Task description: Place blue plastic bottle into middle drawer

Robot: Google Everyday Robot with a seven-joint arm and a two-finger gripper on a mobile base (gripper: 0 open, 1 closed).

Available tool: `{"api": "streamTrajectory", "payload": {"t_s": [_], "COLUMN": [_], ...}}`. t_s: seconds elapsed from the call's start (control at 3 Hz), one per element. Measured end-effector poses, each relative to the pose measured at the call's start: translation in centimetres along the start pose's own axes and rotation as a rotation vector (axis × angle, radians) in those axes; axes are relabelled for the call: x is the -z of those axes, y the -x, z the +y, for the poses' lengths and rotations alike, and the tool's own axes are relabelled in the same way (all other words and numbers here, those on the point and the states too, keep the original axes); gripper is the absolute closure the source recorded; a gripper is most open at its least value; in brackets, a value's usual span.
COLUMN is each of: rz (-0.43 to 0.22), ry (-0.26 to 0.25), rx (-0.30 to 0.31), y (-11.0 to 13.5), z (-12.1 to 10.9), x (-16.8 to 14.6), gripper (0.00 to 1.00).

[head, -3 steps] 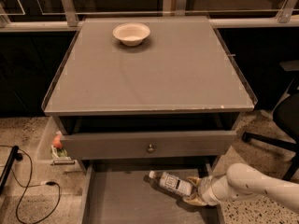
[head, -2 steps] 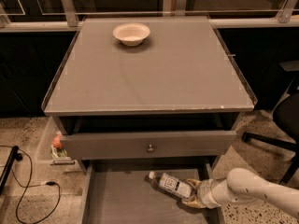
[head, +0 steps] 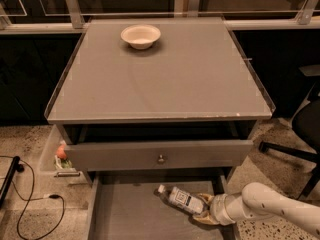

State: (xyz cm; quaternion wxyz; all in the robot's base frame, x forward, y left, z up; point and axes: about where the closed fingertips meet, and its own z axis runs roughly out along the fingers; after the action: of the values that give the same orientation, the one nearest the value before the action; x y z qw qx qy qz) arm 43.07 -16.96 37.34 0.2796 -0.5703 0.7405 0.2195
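The blue plastic bottle [head: 181,199] is clear with a white cap and a white-and-blue label. It lies on its side in the open middle drawer [head: 130,214], cap pointing left toward the back. My gripper [head: 202,209] reaches in from the right on a white arm. Its tan fingers [head: 204,219] are opening around the bottle's base end, low over the grey drawer floor. The drawer's front part is cut off by the bottom edge of the view.
The drawer above [head: 160,156], with a small round knob, is pulled out a little and overhangs the back of the middle drawer. A white bowl [head: 140,35] sits on the cabinet top. A bin with small items [head: 60,156] and cables [head: 30,204] are at the left. A chair base [head: 295,149] stands at the right.
The arm has settled very slightly lower and to the left. The bottle stays in the same spot in the drawer.
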Motion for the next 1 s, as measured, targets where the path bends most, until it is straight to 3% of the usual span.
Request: {"api": "streamTrajectory", "payload": {"t_s": [1.0], "rz": [0.000], "ry": [0.000], "rx": [0.000], "y": [0.00], "z": [0.01], "x": [-0.01], "gripper": [0.11]}}
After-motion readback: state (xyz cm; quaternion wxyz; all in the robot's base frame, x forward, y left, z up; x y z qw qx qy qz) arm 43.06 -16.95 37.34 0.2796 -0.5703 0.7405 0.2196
